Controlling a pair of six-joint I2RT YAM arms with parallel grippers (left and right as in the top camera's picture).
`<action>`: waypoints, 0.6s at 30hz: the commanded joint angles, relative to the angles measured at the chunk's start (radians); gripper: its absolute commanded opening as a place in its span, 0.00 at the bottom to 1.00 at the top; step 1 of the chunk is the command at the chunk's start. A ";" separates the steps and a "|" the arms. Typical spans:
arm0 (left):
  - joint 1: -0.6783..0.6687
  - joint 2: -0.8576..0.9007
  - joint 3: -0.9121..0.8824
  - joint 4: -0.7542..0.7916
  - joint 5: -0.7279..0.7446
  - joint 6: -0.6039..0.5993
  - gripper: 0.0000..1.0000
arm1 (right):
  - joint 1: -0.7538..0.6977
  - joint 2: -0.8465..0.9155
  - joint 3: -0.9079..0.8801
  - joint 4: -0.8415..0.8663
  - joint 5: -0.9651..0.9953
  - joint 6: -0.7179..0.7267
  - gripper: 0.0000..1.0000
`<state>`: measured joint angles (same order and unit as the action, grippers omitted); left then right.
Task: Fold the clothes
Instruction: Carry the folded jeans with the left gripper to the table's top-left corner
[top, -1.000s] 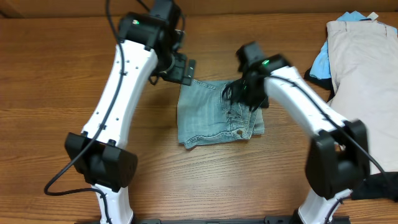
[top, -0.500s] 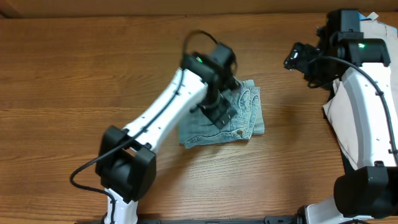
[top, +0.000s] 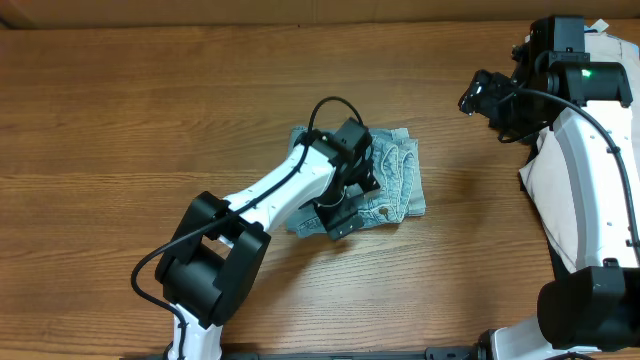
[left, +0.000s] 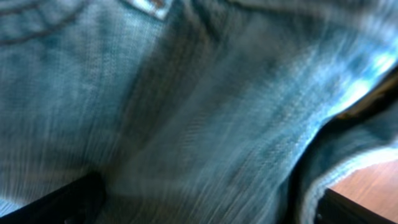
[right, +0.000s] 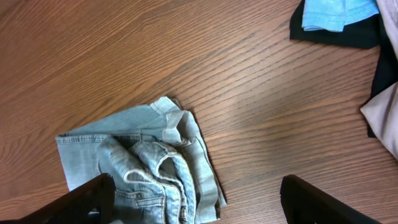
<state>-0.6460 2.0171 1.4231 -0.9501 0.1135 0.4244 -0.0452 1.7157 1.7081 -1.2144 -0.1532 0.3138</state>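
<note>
Left of centre on the bench (top: 120, 130), the left pincer (top: 340, 212) is released, its fingers spread wide and pressed onto the near-left edge of the light-blue denim shorts (top: 400, 175). The shorts lie mid-bench, doubled into a compact but lumpy packet with the layers bunched on top. Further right, the right pincer (top: 480, 97) hangs released and empty above bare wood, well apart from the shorts, and at the far right the beige garment (right: 387, 118), the bright blue garment (right: 336, 12) and the black garment (right: 348, 34) lie in a loose heap, so I judge the shorts nearly done, wanting only a flattening, and the rest not yet begun.
</note>
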 joint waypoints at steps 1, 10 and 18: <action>0.006 0.007 -0.091 0.044 -0.021 0.059 1.00 | -0.001 -0.003 0.002 0.006 -0.006 -0.006 0.89; 0.061 0.007 -0.180 0.249 -0.311 -0.298 0.94 | -0.001 -0.003 0.002 0.004 -0.006 -0.006 0.89; 0.246 0.007 -0.180 0.380 -0.360 -0.582 0.40 | -0.001 -0.003 0.002 0.003 -0.006 -0.006 0.89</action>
<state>-0.5114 1.9823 1.2720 -0.5854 -0.1188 0.0380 -0.0452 1.7157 1.7081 -1.2152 -0.1539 0.3134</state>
